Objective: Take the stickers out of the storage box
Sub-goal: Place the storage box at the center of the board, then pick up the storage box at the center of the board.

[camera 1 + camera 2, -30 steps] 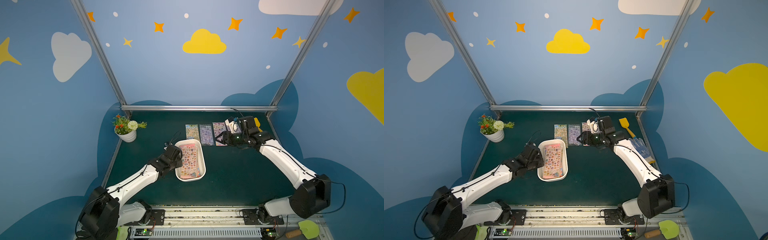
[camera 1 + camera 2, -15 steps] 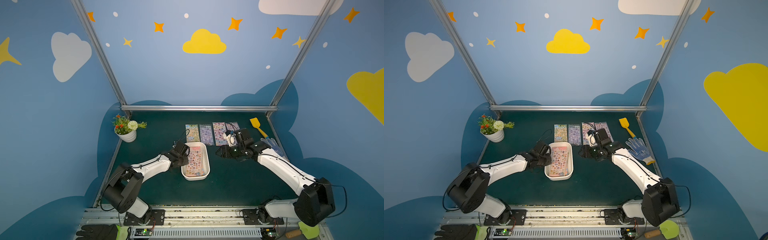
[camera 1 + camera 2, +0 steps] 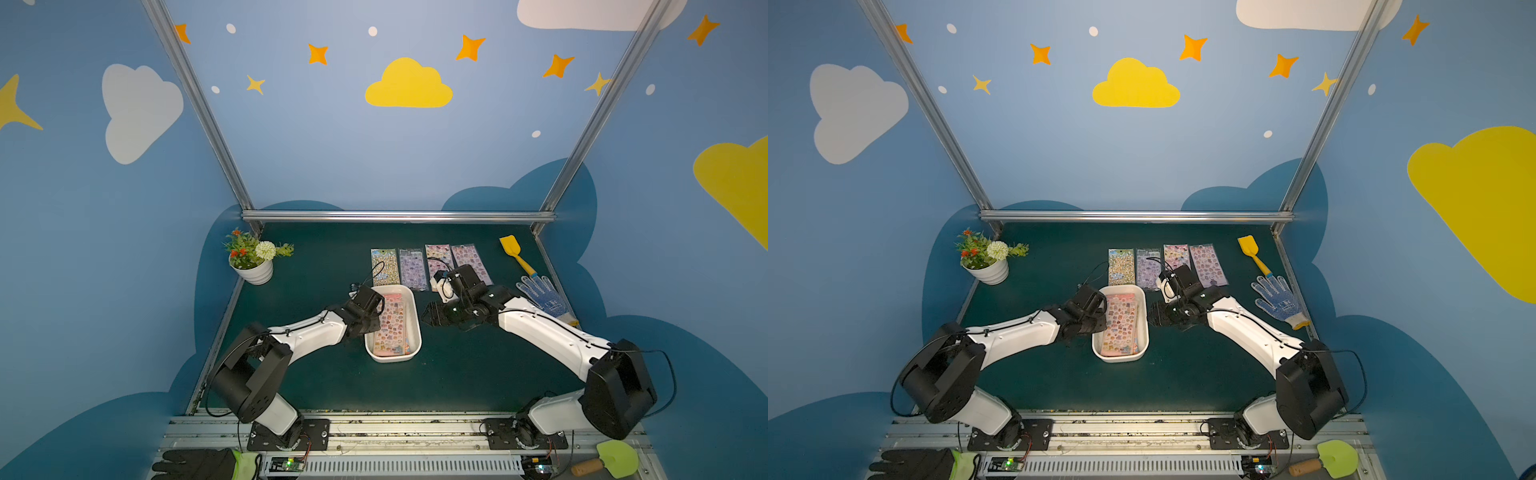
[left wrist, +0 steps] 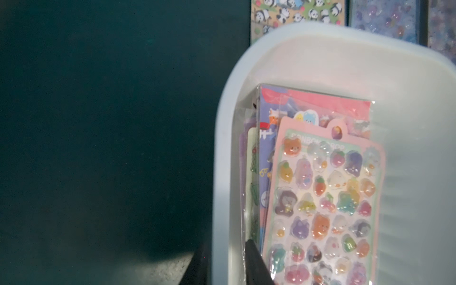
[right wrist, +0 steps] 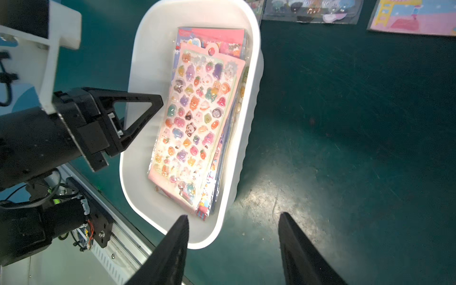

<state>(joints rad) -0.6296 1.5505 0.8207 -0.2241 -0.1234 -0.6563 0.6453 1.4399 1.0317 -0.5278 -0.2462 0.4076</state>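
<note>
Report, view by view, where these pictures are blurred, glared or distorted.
Left wrist view: soft throughout, the storage box rim smeared, the mat dark. Right wrist view: sharp, with glare on the top sticker sheet and a bright pool of light on the mat beside the box. Both top views: evenly lit, but the wide-angle lens splays the frame posts outward.

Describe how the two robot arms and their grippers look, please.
Both the left arm and right arm have white link shells and black joints. Thin black cables loop near the wrists. The left gripper and right gripper are black, with fingers shaped as hollow triangles tapering to points.
</note>
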